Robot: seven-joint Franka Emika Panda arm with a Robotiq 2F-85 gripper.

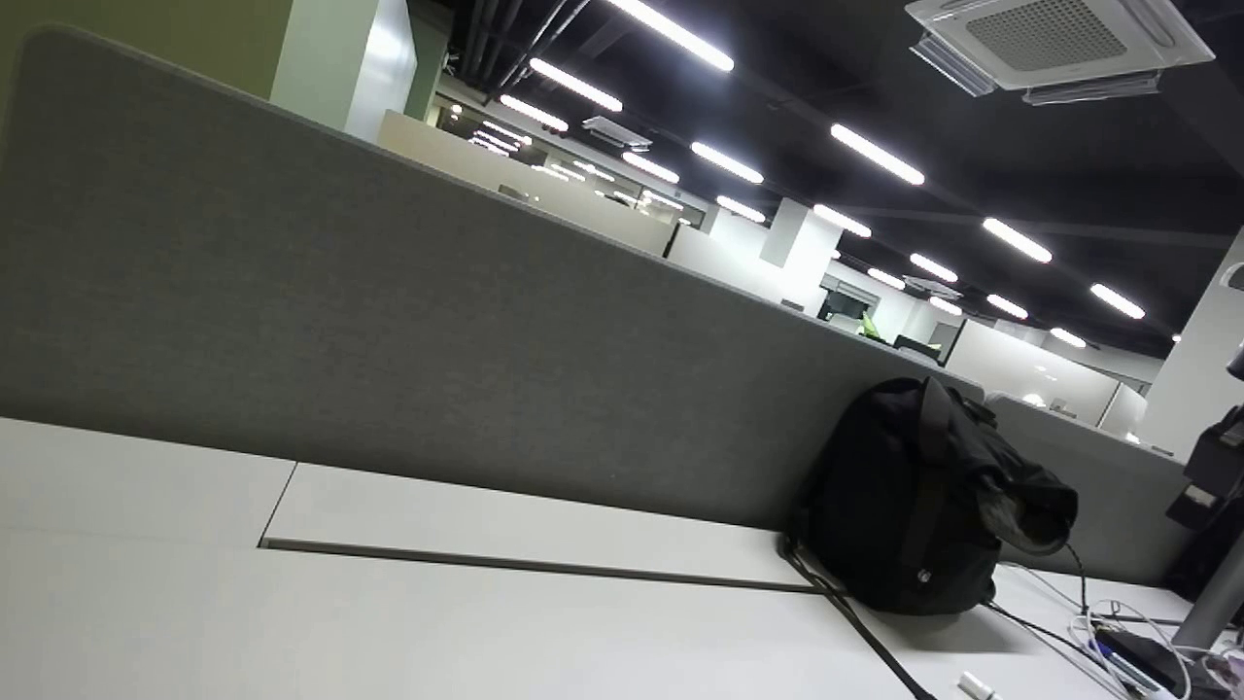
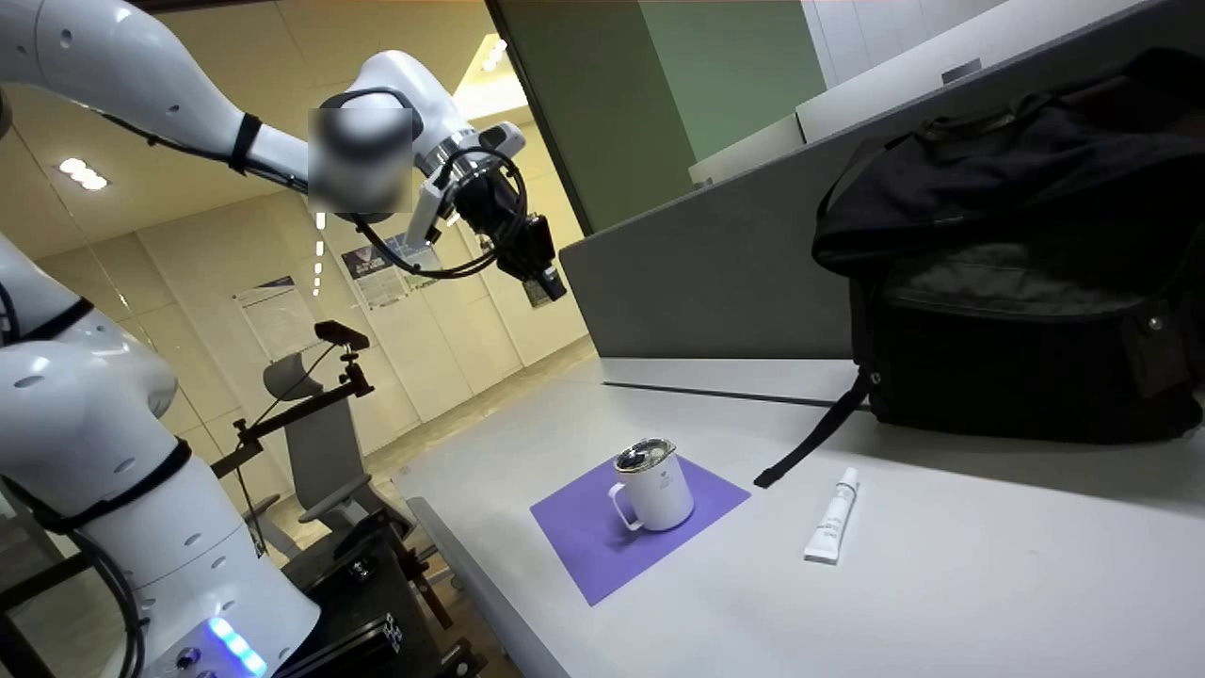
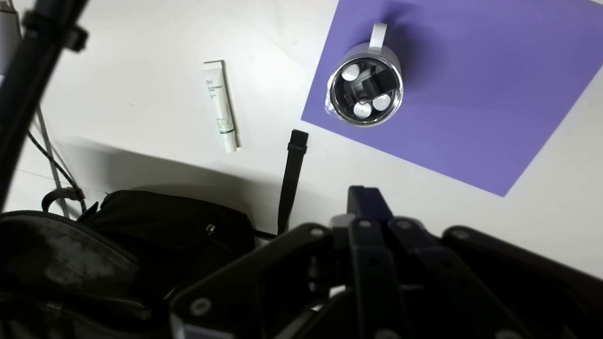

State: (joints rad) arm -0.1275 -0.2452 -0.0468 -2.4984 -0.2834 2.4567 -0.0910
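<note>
My gripper (image 3: 364,190) has its two black fingers pressed together with nothing between them. It hangs high above the white desk in an exterior view (image 2: 554,282), touching nothing. A white mug (image 2: 659,494) with a handle and clear lid stands upright on a purple sheet (image 2: 584,527). From above, in the wrist view, the mug (image 3: 366,92) shows three pale round shapes at its lid; whether they lie inside or are reflections I cannot tell. Beside the sheet a white tube (image 3: 219,103) lies flat on the desk; its cap end shows in an exterior view (image 1: 975,686).
A black backpack (image 2: 1017,282) leans by the grey partition (image 2: 715,273), its strap (image 3: 292,174) trailing over the desk toward the sheet. Cables (image 1: 1088,622) and a monitor-stand-like pole (image 1: 1210,598) are beyond the bag. An office chair (image 2: 329,452) stands behind the desk edge.
</note>
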